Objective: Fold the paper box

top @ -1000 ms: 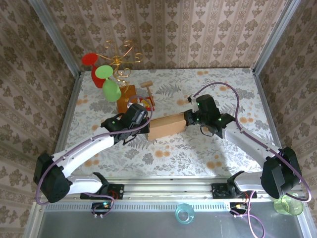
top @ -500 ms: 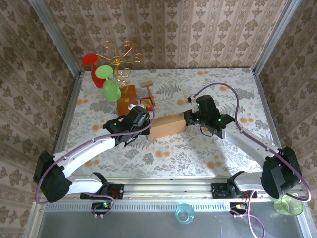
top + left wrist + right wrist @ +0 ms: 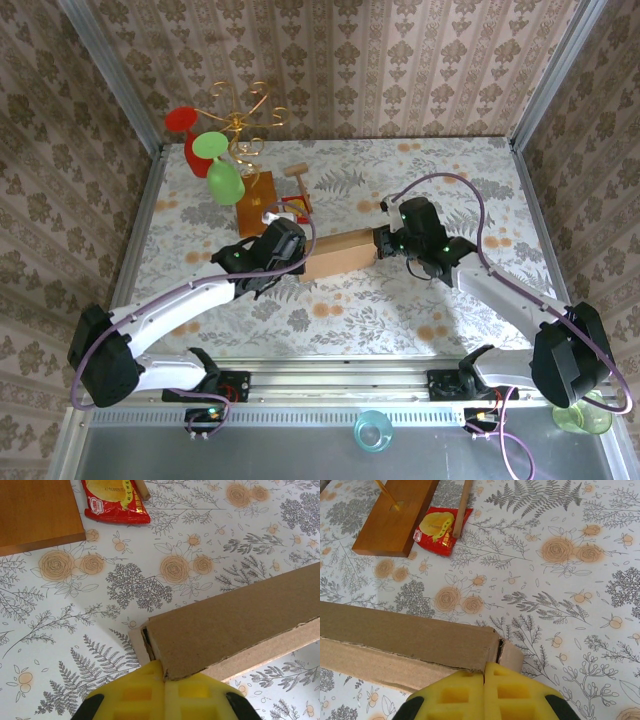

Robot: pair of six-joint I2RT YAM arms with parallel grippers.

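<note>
Both pincers are closed, pads pressed flat together, one at each end of the paper box (image 3: 340, 254). From the left wrist, my left gripper (image 3: 164, 677) has its yellow tips right up against the near corner of the paper box (image 3: 235, 615). From the right wrist, the right gripper (image 3: 484, 672) sits the same way against the opposite end of the paper box (image 3: 405, 635). I cannot tell whether either one has a sliver of cardboard nipped between the pads or is only butting against it. From overhead the box lies near the middle of the table (image 3: 430, 190), slightly askew, bridging the gap between the left gripper (image 3: 294, 262) and the right gripper (image 3: 381, 243). It is well apart from the wooden board (image 3: 256, 200) and the red snack packet (image 3: 115, 500) behind it. I read the fold as nearly done: the box looks closed into a long, shallow shape. The front seam shows a ragged edge, though, and a small flap pokes out at each end, so I judge I am in the tucking and squaring step. Next I would push both ends inward evenly so the flaps seat. I would keep the tips low so they do not ride up over the lid, and match the pressure on both sides so the box does not skid or buckle.
</note>
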